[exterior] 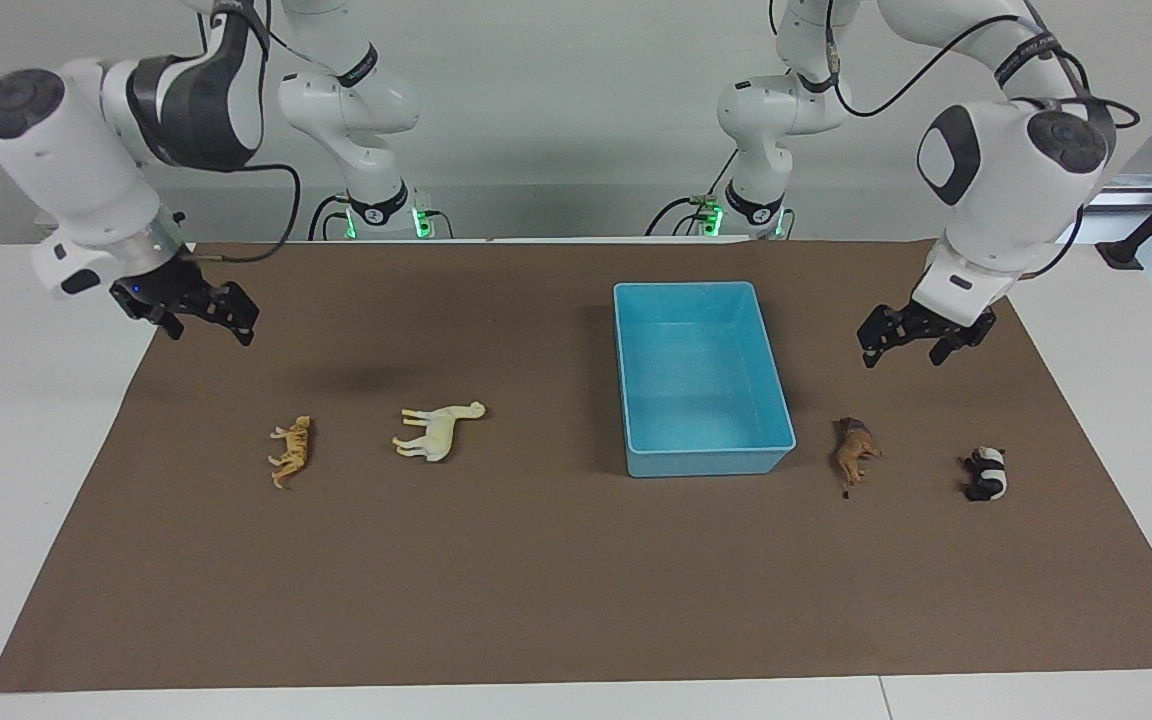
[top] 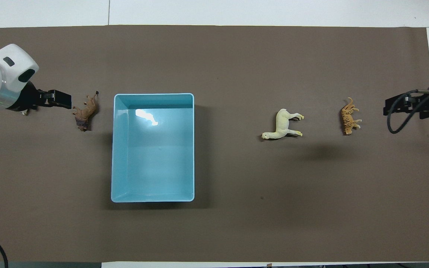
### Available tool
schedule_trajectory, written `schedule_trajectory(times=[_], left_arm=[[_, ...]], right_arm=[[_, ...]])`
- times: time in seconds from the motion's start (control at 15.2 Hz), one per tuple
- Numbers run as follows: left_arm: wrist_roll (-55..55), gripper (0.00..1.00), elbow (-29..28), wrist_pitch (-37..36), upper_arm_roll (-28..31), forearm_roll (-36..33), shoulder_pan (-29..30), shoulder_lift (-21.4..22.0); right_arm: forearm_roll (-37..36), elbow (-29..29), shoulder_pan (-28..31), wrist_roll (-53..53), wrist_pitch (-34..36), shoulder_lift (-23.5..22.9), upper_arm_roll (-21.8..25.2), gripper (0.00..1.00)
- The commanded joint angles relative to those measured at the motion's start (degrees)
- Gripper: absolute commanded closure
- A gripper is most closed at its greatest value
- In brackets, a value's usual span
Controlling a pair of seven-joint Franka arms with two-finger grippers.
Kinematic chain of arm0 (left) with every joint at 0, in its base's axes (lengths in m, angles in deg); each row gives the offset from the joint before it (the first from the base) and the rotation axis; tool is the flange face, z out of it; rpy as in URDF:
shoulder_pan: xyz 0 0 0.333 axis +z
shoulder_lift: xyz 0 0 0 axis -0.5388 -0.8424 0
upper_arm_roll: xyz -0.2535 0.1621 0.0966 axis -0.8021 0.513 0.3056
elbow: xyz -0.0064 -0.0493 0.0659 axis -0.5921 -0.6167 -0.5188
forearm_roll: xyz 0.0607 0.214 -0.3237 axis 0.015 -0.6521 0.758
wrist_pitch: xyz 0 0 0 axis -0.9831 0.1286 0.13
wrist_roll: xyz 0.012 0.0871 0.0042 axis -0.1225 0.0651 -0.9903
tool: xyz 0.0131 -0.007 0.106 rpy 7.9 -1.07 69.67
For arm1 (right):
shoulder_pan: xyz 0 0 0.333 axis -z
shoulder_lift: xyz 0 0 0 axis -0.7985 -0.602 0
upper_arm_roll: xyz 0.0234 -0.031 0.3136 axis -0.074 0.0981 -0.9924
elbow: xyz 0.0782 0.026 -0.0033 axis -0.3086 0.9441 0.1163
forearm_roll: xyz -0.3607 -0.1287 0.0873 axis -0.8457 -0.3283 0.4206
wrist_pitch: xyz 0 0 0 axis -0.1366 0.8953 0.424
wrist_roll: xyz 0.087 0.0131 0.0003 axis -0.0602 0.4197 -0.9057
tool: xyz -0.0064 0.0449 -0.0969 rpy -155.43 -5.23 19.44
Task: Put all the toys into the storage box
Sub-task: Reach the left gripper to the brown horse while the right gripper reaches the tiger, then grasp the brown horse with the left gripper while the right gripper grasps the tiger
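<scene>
The light blue storage box (exterior: pixel 711 462) (top: pixel 119 149) stands empty on the brown mat. Four toys lie on their sides in a row. The brown lion (exterior: pixel 856 452) (top: pixel 85 112) and the panda (exterior: pixel 986 474) lie toward the left arm's end. The cream camel (exterior: pixel 438 430) (top: pixel 283 127) and the orange tiger (exterior: pixel 291 452) (top: pixel 348 117) lie toward the right arm's end. My left gripper (exterior: pixel 904 345) (top: pixel 56 99) hangs open and empty over the mat by the lion and panda; the arm hides the panda from overhead. My right gripper (exterior: pixel 204 318) (top: pixel 397 106) hangs open and empty over the mat by the tiger.
The brown mat (exterior: pixel 536 580) covers most of the white table (exterior: pixel 26 420). Both arm bases (exterior: pixel 376 210) stand at the table's robot end. Bare mat stretches from the row of toys to the edge farthest from the robots.
</scene>
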Motion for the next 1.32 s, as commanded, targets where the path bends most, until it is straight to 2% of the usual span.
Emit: schedule_trajectory(times=[0.0, 0.26, 0.46, 0.72, 0.86, 1.25], left_arm=[[-3.9, 0.0, -4.1, 9.1, -0.2, -2.2, 1.3, -3.4], [-4.4, 0.0, -5.1, 11.9, -0.2, -5.1, 1.6, -6.3], [-0.8, 0.0, -10.3, 17.2, -0.3, -4.9, 1.8, -6.2], [0.3, 0.0, -12.0, 19.8, -0.2, -5.1, 1.9, -7.7], [0.7, 0.12, -12.2, 20.6, -0.2, -5.1, 1.8, -8.1], [1.2, 0.19, -12.9, 22.1, -0.3, -5.1, 1.8, -9.2]], right_arm=[[0.8, 4.9, -2.3, 1.2, -9.2, -1.8, -0.3, 0.0], [0.8, 7.1, -2.4, 1.2, -16.8, -6.2, -0.3, 0.0], [0.8, 9.8, -2.3, 1.0, -21.4, -8.0, -0.3, 0.0], [0.8, 10.1, -2.1, 0.7, -24.9, -11.3, -0.3, 0.0], [0.8, 10.1, -2.0, 0.5, -26.5, -12.5, -0.3, 0.0], [0.7, 11.0, -1.6, -3.1, -28.9, -13.4, -0.3, 0.0]])
